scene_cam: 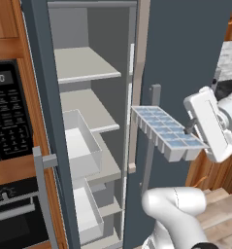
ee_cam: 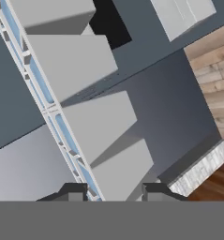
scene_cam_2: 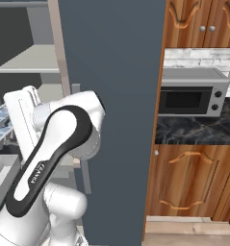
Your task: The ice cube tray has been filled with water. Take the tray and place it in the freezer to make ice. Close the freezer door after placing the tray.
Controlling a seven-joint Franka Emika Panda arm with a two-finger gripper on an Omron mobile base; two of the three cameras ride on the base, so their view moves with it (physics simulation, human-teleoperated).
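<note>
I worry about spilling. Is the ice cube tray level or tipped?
About level: the ice cube tray, held in front of the open freezer, is roughly flat.

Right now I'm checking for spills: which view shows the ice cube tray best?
Left base view: the whole ice cube tray and its cell grid show. The right base view catches its edge behind the arm; the hand view sees it edge-on.

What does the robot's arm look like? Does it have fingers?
The arm is glossy white with rounded, chunky segments. A black band curves along one segment, with small lettering printed in white on it. Its hand is a flat white block with rounded corners, and it has two small dark fingers.
</note>
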